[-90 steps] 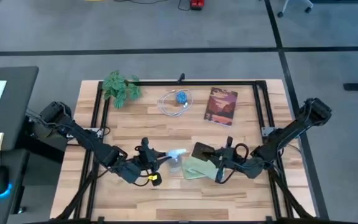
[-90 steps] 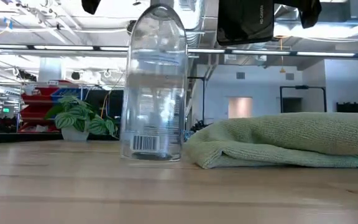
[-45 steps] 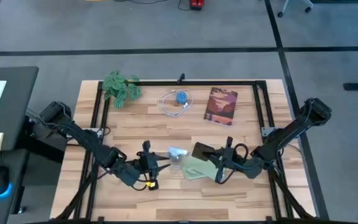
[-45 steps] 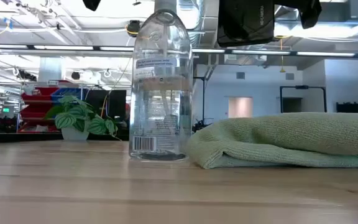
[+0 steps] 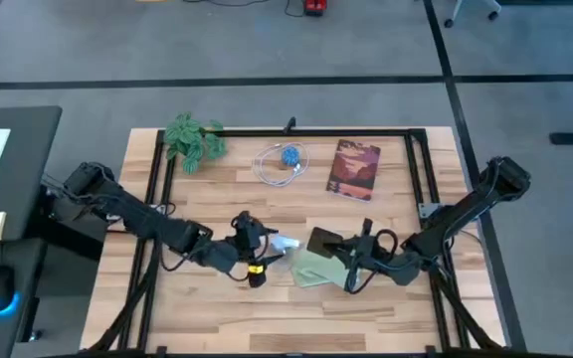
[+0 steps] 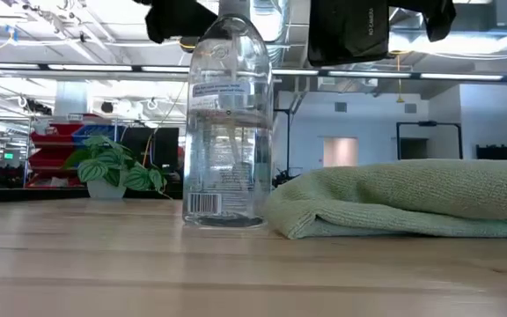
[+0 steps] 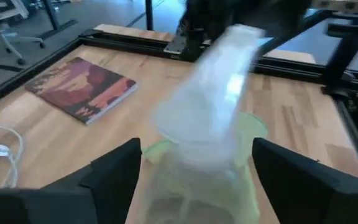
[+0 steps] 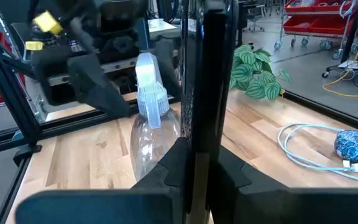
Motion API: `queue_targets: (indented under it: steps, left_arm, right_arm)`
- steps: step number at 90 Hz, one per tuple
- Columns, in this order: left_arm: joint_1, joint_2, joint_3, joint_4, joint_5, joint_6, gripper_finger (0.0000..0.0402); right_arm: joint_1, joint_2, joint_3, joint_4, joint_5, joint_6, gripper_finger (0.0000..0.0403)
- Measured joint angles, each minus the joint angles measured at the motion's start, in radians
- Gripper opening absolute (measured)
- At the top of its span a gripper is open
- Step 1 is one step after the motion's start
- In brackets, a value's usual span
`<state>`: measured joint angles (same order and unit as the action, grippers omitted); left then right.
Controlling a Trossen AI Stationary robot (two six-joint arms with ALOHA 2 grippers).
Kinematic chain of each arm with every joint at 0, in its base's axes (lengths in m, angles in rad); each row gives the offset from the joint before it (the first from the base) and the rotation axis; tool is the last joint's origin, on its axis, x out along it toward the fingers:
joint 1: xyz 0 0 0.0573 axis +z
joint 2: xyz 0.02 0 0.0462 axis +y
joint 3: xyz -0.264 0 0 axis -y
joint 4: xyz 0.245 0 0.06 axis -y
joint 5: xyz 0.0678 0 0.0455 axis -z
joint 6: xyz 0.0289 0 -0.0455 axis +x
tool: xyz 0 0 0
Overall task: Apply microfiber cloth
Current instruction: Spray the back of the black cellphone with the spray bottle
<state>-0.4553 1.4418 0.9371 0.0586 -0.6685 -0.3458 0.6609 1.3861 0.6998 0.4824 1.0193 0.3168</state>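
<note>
Pale mint-green fabric, the microfiber cloth (image 5: 312, 268) lies folded on the wooden table (image 5: 386, 303), just beside the clear spray bottle (image 5: 283, 251) and below the black phone (image 5: 324, 242). In the low view we see the cloth (image 6: 403, 198) as a low mound, its long axis running across that picture; in the high view it slants from the phone toward the table's near edge. We judge the cloth step not yet begun. Our left gripper (image 5: 258, 249) has its fingers (image 7: 114, 174) spread wide on either side of the bottle (image 7: 210, 118), not closed on it. Our right gripper (image 5: 354, 261) pinches the phone (image 8: 197, 81) upright on edge. Next, we think, one gripper must free itself, take a cloth edge and bring it against the phone's face.
</note>
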Motion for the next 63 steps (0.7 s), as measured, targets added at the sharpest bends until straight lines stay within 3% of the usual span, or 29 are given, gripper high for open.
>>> queue_targets:
  steps: [12, 29, 45, 63]
  left_arm:
    - [0.002, 0.000, 0.000, -0.019, 0.003, 0.008, 0.0223]
    - [0.000, 0.000, 0.001, -0.061, -0.054, 0.020, 0.0090]
    - [-0.003, -0.020, 0.002, -0.138, -0.139, 0.034, 0.0089]
    - [-0.002, -0.111, 0.002, -0.465, -0.288, -0.111, 0.0085]
  right_arm:
    - [0.000, 0.000, 0.000, -0.004, 0.000, 0.000, 0.0021]
    - [0.000, 0.000, 0.000, -0.011, -0.001, 0.000, 0.0021]
    - [0.000, 0.000, 0.000, -0.012, -0.001, 0.000, 0.0021]
    - [0.000, 0.000, 0.000, -0.013, -0.001, -0.001, 0.0021]
